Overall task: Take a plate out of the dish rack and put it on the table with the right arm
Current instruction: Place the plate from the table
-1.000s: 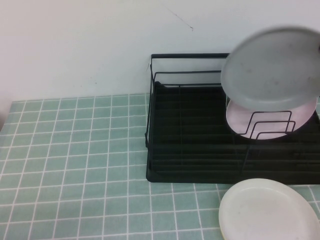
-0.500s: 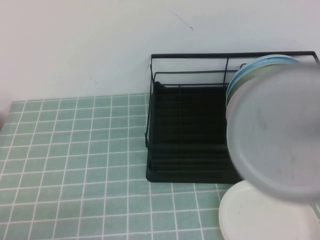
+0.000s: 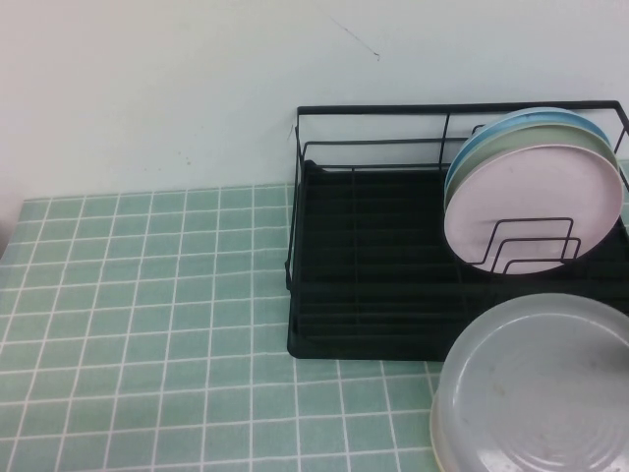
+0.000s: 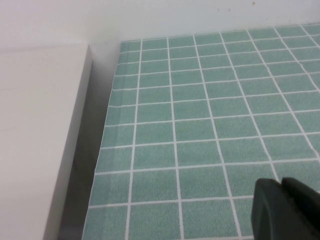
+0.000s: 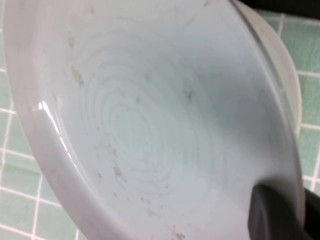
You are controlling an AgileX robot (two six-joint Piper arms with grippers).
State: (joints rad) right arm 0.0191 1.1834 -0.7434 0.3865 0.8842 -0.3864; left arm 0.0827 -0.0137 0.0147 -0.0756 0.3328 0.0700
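My right gripper (image 5: 282, 212), pinching the plate (image 3: 536, 388) rim, should lower it level near the table (image 3: 147, 324) front-right corner; my left gripper (image 4: 287, 207) hangs closed.

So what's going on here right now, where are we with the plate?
The right gripper holds the pale grey plate by its rim, low over the cream-white plate on the table in front of the dish rack. Whether it is touching down yet is unclear. The pink plate and others stand in the rack. The left gripper hovers apart over bare table, its fingers together.
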